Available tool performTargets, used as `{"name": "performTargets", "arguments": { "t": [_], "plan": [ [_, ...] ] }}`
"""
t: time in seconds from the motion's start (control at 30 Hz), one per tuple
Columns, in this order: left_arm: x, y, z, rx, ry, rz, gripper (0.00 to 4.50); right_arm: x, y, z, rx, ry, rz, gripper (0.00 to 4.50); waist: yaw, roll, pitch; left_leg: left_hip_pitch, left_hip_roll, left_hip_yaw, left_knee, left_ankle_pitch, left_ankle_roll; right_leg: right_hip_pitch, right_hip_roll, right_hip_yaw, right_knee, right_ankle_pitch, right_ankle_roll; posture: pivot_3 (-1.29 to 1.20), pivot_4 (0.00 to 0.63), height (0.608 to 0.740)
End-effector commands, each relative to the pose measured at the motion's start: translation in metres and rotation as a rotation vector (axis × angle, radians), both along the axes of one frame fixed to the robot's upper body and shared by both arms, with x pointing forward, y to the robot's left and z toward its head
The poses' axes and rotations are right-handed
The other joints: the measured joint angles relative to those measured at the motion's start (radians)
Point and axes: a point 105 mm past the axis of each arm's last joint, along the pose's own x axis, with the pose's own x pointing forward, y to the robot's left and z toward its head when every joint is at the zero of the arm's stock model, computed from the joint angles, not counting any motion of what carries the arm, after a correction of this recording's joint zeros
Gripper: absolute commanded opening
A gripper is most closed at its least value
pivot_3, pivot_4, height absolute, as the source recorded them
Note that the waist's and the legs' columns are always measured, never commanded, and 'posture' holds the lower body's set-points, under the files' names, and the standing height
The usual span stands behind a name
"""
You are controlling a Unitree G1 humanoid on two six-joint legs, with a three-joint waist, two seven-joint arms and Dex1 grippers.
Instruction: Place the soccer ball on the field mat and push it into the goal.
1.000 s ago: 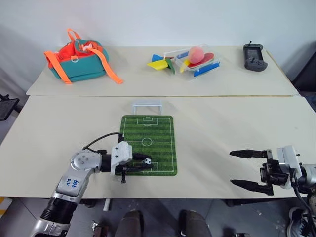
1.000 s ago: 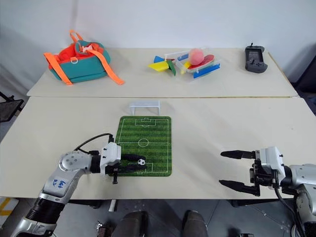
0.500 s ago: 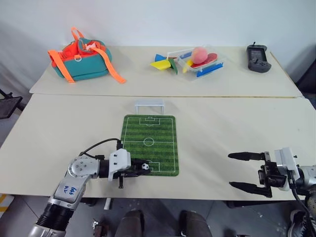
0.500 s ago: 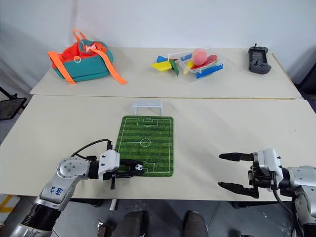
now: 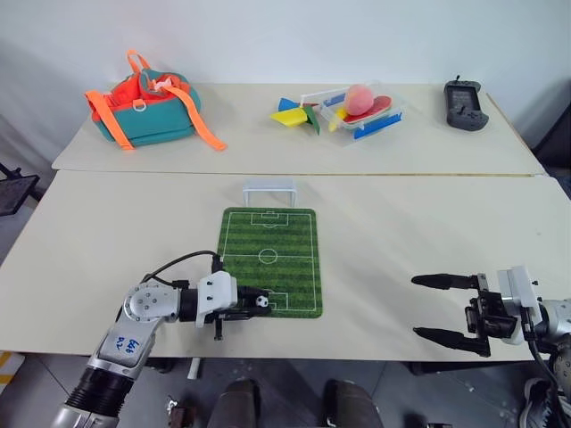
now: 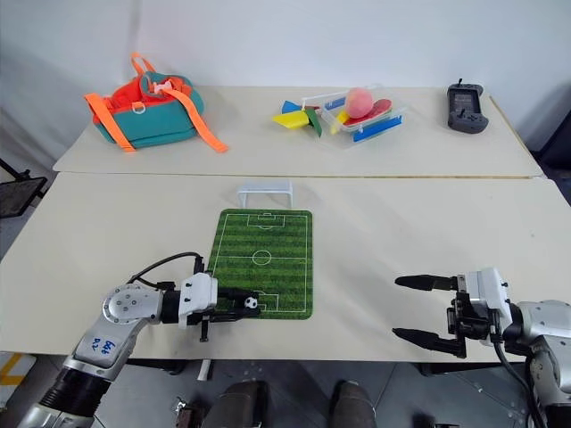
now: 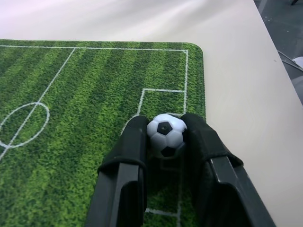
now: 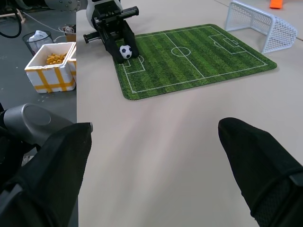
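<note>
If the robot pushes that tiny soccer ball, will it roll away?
Probably yes: the soccer ball is round and sits on the flat field mat, so a nudge should send it rolling. It looks tiny, likely very light. The mat's grassy texture may slow it slightly.

Silver-grey left arm (image 5: 134,321) carries blue handwritten marks, perhaps digits, a looping black cable (image 5: 178,261), a white wrist block and black fingers (image 7: 125,161).
</note>
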Motion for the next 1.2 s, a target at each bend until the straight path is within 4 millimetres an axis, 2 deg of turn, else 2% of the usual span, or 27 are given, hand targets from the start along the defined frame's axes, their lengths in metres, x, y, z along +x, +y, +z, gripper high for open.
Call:
{"name": "performTargets", "arguments": {
  "t": [0.03, 0.27, 0.4, 0.57, 0.67, 0.77, 0.93, 1.07, 1.2],
  "plan": [
    [0.000, -0.001, 0.003, 0.002, -0.020, -0.011, 2.22, 0.001, 0.000, 0.006, 0.010, -0.034, 0.000, 4.50, 0.000, 0.000, 0.000, 0.000, 0.000, 0.000, 0.000, 0.000, 0.000, 0.000, 0.000, 0.000, 0.000, 0.000, 0.000, 0.00, 0.150, 0.740],
    [0.000, -0.003, 0.011, -0.015, -0.059, -0.032, 4.35, 0.004, 0.000, 0.005, 0.009, -0.037, -0.011, 4.50, 0.000, 0.000, 0.000, 0.000, 0.000, 0.000, 0.000, 0.000, 0.000, 0.000, 0.000, 0.000, 0.000, 0.000, 0.000, 0.00, 0.150, 0.740],
    [0.000, -0.002, 0.019, -0.028, -0.081, -0.049, 4.35, 0.006, -0.001, 0.004, 0.005, -0.036, -0.015, 4.50, 0.000, 0.000, 0.000, 0.000, 0.000, 0.000, 0.000, 0.000, 0.000, 0.000, 0.000, 0.000, 0.000, 0.000, 0.000, 0.00, 0.150, 0.740],
    [0.003, 0.001, 0.044, -0.094, -0.165, -0.076, 4.35, 0.009, -0.002, 0.003, 0.003, -0.039, -0.019, 4.50, 0.000, 0.000, 0.000, 0.000, 0.000, 0.000, 0.000, 0.000, 0.000, 0.000, 0.000, 0.000, 0.000, 0.000, 0.000, 0.00, 0.150, 0.740],
    [-0.004, 0.006, 0.062, -0.158, -0.179, -0.148, 3.75, 0.011, -0.002, 0.004, 0.008, -0.045, -0.017, 4.50, -0.003, 0.000, 0.000, 0.000, 0.000, 0.000, 0.000, 0.000, 0.000, 0.000, 0.000, 0.000, 0.000, 0.000, 0.000, 0.00, 0.150, 0.740],
    [-0.014, 0.010, 0.069, -0.185, -0.144, -0.207, 2.80, 0.013, -0.001, 0.006, 0.022, -0.054, -0.009, 4.50, -0.002, 0.000, 0.000, 0.000, 0.000, 0.000, 0.000, 0.000, 0.000, 0.000, 0.000, 0.000, 0.001, 0.000, 0.000, 0.00, 0.150, 0.740],
    [-0.043, 0.018, 0.053, -0.121, 0.022, -0.338, 1.28, 0.009, -0.002, 0.012, 0.093, -0.071, 0.027, 4.50, -0.004, 0.001, 0.000, 0.000, 0.000, 0.001, 0.000, 0.000, 0.000, 0.000, 0.000, 0.000, 0.001, 0.000, 0.000, 0.00, 0.150, 0.740],
    [-0.052, 0.017, 0.046, -0.118, 0.075, -0.371, 0.03, 0.004, -0.002, 0.014, 0.110, -0.075, 0.039, 4.50, -0.001, 0.002, 0.001, 0.000, 0.001, 0.001, 0.000, -0.001, 0.000, 0.000, 0.001, 0.000, 0.000, 0.000, 0.000, 0.00, 0.150, 0.740],
    [-0.050, 0.015, 0.031, -0.092, 0.119, -0.362, 0.01, 0.001, 0.001, 0.012, 0.119, -0.070, 0.016, 4.50, 0.001, 0.002, 0.001, 0.000, 0.001, 0.001, 0.001, -0.001, 0.000, 0.000, 0.001, 0.001, 0.000, 0.000, 0.000, 0.00, 0.150, 0.740]
  ]
}}
